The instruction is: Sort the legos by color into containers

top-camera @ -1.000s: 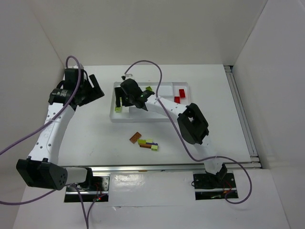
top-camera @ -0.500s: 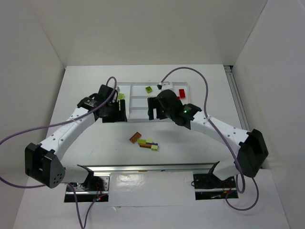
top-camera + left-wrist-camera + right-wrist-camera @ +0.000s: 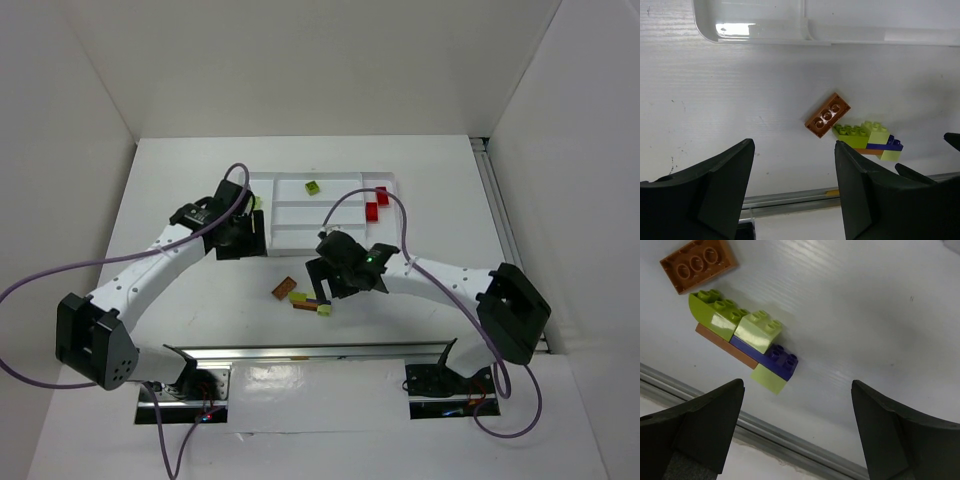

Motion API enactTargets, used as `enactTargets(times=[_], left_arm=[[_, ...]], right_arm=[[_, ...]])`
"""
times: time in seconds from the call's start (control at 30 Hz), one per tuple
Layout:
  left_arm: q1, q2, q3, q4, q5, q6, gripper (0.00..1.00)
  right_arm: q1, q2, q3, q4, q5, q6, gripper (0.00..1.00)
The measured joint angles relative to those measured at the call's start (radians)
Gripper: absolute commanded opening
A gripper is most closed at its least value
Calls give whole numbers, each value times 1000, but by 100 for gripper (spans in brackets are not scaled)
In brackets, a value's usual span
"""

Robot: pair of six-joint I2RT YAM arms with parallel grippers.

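left arm [image 3: 150, 262], right arm [image 3: 440, 275], jaws spread wide

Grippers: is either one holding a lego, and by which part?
Nothing is held. The right gripper is open, hovering by the lego cluster without touching it. The left gripper is open and empty too.

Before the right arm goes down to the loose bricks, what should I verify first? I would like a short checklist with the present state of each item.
1. Right pincer open: ok.
2. Left pincer open, empty: ok.
3. Brick cluster centred in the right pincer's gap: not ok, it sits to one side.
4. Cluster one colour only: not ok; lime, purple and brown pieces stacked together.
5. Single brown brick clear of the cluster: only just.
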Motion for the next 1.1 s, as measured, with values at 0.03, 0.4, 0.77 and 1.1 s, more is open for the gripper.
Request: enactTargets(times=[0.03, 0.4, 0.77, 1.1], left_arm=[[0, 0, 0, 0, -4, -1, 76], [-69, 81, -9, 33, 125, 6, 76], [-169, 154, -74, 108, 249, -31, 75], [-128, 153, -72, 105, 208, -71, 76]], right_arm=[[1, 0, 0, -7, 0, 34, 95], [63, 0, -35, -1, -3, 297, 86], [89, 92, -35, 2, 21, 369, 79], [89, 147, -26, 2, 75, 382, 37]])
